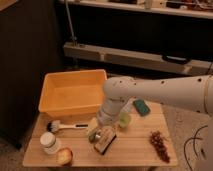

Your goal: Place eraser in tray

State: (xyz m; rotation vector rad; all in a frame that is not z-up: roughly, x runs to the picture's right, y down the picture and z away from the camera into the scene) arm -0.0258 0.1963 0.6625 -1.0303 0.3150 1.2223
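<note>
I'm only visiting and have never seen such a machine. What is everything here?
tray: one, yellow-orange, table's back left
eraser: one, tan over dark, front middle
brush: one, white handle, black bristles, before the tray
jar: one, white, front left
fruit: one, reddish-yellow, beside the jar
sponge: one, teal-green, back right
small object: one, pale green, beside the arm
grapes: one bunch, dark red, front right
table: one, light wood
arm: one, white, from the right
gripper: one, well above the eraser
</note>
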